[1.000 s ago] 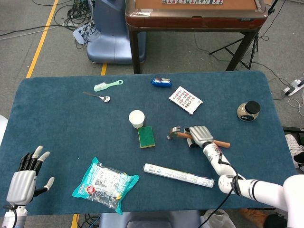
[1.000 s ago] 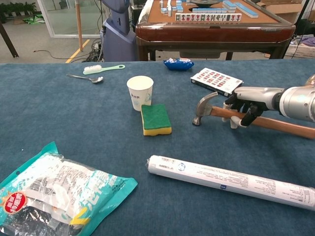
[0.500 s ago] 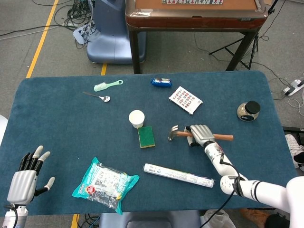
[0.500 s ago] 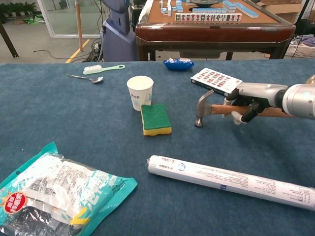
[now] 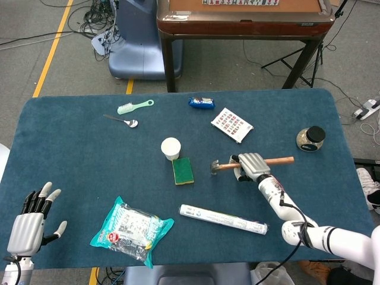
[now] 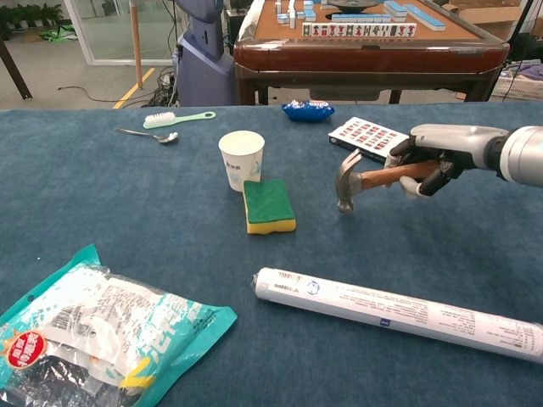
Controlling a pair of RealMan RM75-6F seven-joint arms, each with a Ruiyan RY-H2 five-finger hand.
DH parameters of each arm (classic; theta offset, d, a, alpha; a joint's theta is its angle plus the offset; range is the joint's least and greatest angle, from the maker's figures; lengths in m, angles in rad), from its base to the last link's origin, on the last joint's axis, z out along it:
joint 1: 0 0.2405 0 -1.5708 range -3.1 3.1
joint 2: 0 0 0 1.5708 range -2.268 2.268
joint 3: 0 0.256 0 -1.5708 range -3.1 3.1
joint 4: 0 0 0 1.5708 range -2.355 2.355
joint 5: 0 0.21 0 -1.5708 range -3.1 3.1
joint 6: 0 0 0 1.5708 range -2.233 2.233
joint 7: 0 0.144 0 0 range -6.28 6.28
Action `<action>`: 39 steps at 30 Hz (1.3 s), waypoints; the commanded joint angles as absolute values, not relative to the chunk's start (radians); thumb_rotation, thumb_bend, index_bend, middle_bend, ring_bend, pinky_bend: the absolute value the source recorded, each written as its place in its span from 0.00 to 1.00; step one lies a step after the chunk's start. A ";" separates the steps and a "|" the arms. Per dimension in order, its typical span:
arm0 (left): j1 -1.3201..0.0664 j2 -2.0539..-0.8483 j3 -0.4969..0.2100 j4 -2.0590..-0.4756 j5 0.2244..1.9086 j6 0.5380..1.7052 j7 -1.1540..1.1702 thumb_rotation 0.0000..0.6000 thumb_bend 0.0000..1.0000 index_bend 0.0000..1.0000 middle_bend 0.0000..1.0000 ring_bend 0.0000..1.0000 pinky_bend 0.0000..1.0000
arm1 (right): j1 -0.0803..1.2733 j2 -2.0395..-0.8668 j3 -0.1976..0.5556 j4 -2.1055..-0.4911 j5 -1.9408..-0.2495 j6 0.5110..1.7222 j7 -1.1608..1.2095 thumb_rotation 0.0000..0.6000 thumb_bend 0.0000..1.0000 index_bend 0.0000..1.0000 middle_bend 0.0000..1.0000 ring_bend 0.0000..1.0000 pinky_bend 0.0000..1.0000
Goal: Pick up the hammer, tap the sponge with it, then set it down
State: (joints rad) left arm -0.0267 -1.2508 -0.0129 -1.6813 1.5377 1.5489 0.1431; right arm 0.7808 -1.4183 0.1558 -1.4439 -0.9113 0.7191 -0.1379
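Observation:
My right hand grips the wooden handle of the hammer and holds it lifted off the table. Its metal head points down, a short way right of the sponge. The green and yellow sponge lies flat near the table's middle, just in front of a white paper cup. My left hand hovers open above the table's front left corner, fingers spread, holding nothing.
A long white tube lies in front of the hammer. A teal snack bag is at front left. A card box, blue packet, jar, spoon and brush lie farther back.
My right hand has raised the hammer off the table; the handle's far end swung up and the head now hangs clear of the cloth. The left hand has not moved.

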 commanded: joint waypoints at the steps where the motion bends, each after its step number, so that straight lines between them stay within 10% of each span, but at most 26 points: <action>1: -0.026 -1.251 -0.013 -1.681 1.537 1.550 0.142 1.00 0.24 0.14 0.02 0.03 0.00 | 0.781 -1.401 0.161 -1.461 -0.925 0.714 -0.125 1.00 0.98 0.66 0.71 0.52 0.36; 19: -0.016 -1.252 -0.013 -1.693 1.545 1.571 0.148 1.00 0.25 0.14 0.02 0.03 0.00 | 0.817 -1.352 0.196 -1.490 -0.939 0.616 -0.017 1.00 1.00 0.72 0.79 0.68 0.74; 39: -0.008 -1.253 -0.017 -1.702 1.547 1.584 0.157 1.00 0.25 0.14 0.02 0.03 0.00 | 0.863 -1.432 0.259 -1.412 -1.019 0.529 0.166 1.00 1.00 0.73 0.80 0.70 0.76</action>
State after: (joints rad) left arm -0.0078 -1.2535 -0.0165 -1.7024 1.5475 1.5843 0.1575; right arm 0.8606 -1.4271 0.2562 -1.4161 -1.0154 0.5257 0.1635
